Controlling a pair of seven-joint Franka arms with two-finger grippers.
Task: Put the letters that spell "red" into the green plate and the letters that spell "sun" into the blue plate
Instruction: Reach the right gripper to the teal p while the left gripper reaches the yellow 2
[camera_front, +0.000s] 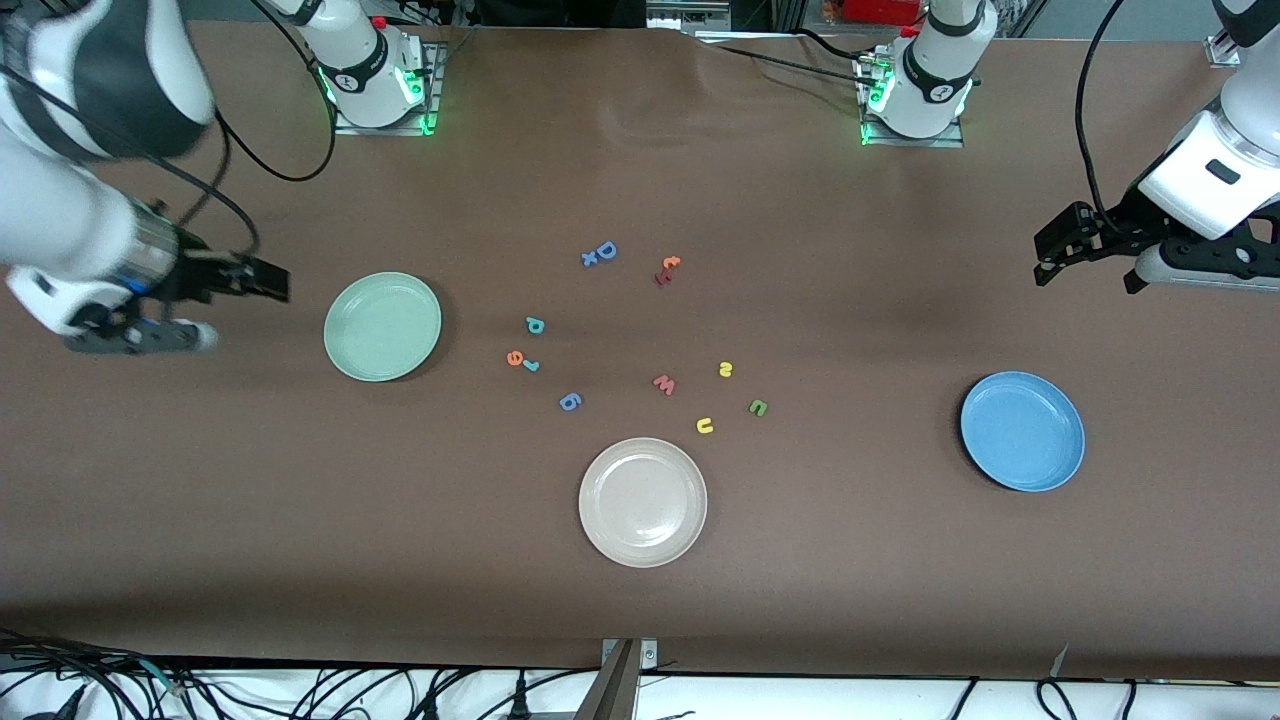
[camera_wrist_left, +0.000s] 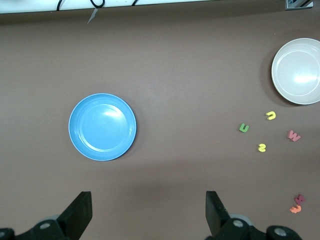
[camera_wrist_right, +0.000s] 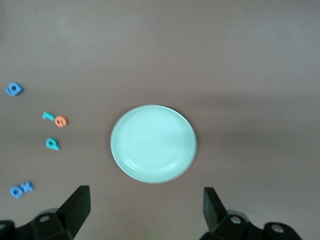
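Observation:
The teal "d" (camera_front: 535, 324), orange "e" (camera_front: 515, 358) and teal "r" (camera_front: 531, 365) lie together mid-table, toward the green plate (camera_front: 382, 326). The yellow "s" (camera_front: 726, 369), dark green "n" (camera_front: 758, 407) and yellow "u" (camera_front: 705, 425) lie loosely grouped nearer the blue plate (camera_front: 1022, 431). Both plates hold nothing. My right gripper (camera_front: 275, 282) hangs open over bare table beside the green plate (camera_wrist_right: 153, 143). My left gripper (camera_front: 1085, 280) hangs open over the table at its own end, with the blue plate (camera_wrist_left: 102, 126) in its wrist view.
A cream-white plate (camera_front: 642, 502) sits nearer the front camera than the letters. A pink "w" (camera_front: 664, 384), a blue "g" (camera_front: 569, 402), a blue "D" (camera_front: 606, 250) with a small "x", and an orange and a red letter (camera_front: 667, 270) lie among them.

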